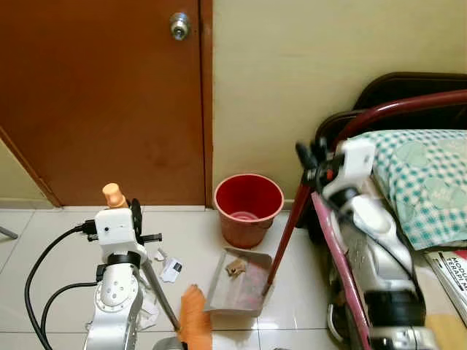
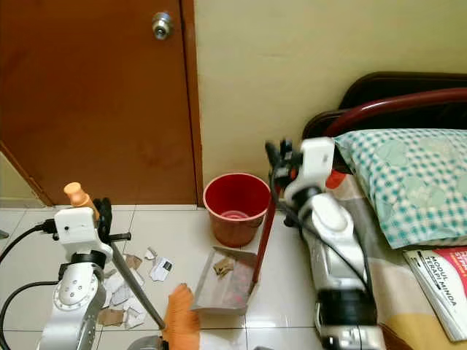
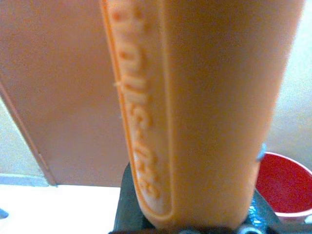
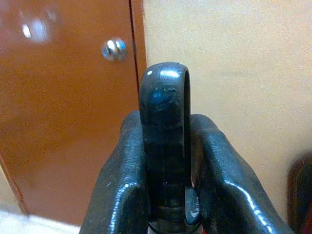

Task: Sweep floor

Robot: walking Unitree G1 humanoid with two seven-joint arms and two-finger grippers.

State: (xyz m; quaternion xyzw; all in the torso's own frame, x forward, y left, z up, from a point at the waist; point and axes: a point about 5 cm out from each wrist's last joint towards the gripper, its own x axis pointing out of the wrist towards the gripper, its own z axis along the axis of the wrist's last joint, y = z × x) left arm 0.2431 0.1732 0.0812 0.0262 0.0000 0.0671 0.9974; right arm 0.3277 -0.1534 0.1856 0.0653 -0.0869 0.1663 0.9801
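**Broom and dustpan held over the tiled floor by the door**

I am looking at a corner of a room: a brown door (image 1: 102,102) with a round metal knob (image 1: 179,25) on the left, a pale yellow wall (image 1: 321,65) beside it, and white floor tiles (image 1: 182,240) below. A red bucket (image 1: 248,208) stands on the floor against the wall, just right of the door frame. On the right is a bed with a dark curved headboard (image 1: 408,87), a green checked pillow (image 1: 430,182), and a book (image 2: 445,281) lying near its edge.

My left end effector (image 1: 135,215) is closed on the orange broom handle (image 1: 113,195); the wrist camera shows that handle (image 3: 204,112) close up, clamped at its base. The grey shaft runs down from it to the orange broom head (image 1: 195,321), which rests on the tiles just left of the dustpan. Torn paper scraps (image 2: 120,292) lie scattered on the floor between my left arm and the dustpan.

My right end effector (image 1: 310,154) is gripping the top of the dustpan's long red handle (image 1: 284,233); in the wrist view both black fingers (image 4: 222,180) press against the dark looped handle end (image 4: 165,146). The grey dustpan (image 1: 237,281) sits on the floor in front of the bucket, near it but apart, with a few brownish scraps (image 1: 235,267) and reddish bits inside.
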